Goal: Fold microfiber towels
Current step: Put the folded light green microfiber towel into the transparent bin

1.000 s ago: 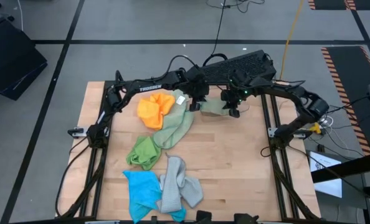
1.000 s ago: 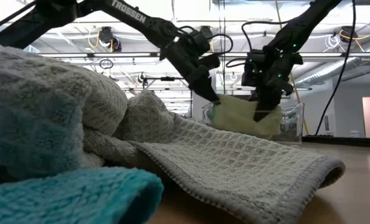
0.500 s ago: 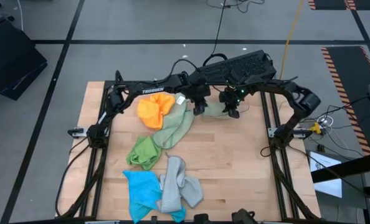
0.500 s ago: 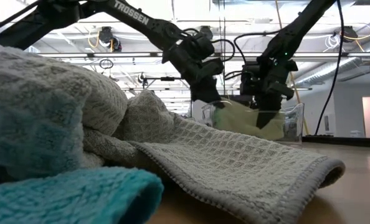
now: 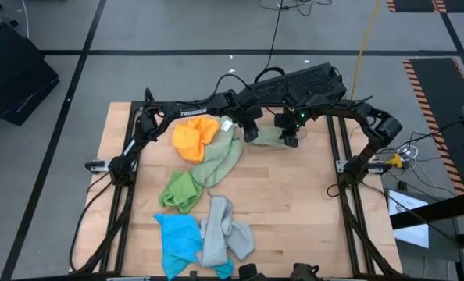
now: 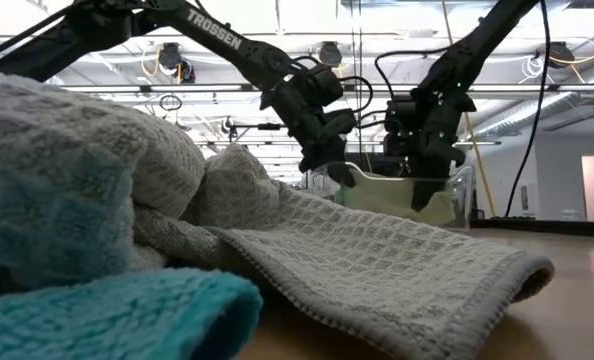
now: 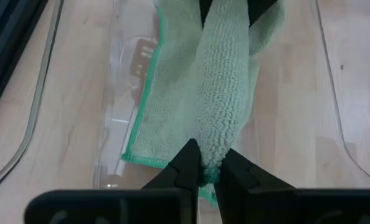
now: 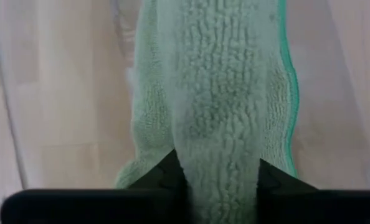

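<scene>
A pale green microfiber towel (image 5: 271,137) lies folded lengthwise in a clear plastic bin (image 6: 462,195) at the table's far side, stretched between my two grippers. My left gripper (image 5: 251,134) is shut on its left end. My right gripper (image 5: 291,139) stands at its right end, fingers apart, with the towel's thick fold between them. Nearer on the table lie an orange towel (image 5: 194,136), a second pale green one (image 5: 220,160), a bright green one (image 5: 181,191), a blue one (image 5: 177,238) and a grey one (image 5: 224,234). My left gripper pinches the towel's raised fold at its end (image 7: 210,163) between the two fingers, slanting down from above. The rest of the towel lies spread on the bin's floor beyond the fingers. My right gripper has the fold's other end (image 8: 219,155) between its parted fingers (image 8: 172,171); the fold fills the gap unsqueezed. The fingers slant down from above, and the towel rests in the bin.
The bin's clear walls (image 7: 119,124) stand close around both grippers. A grey waffle cloth (image 6: 377,260) fills the near ground of the low view. Bare wood (image 5: 294,203) lies on the table's right half.
Both grippers have sunk a little into the bin with the pale green towel. It hung between them above the bin's floor and now lies down inside the bin. My left gripper has rolled about its own pointing line.
</scene>
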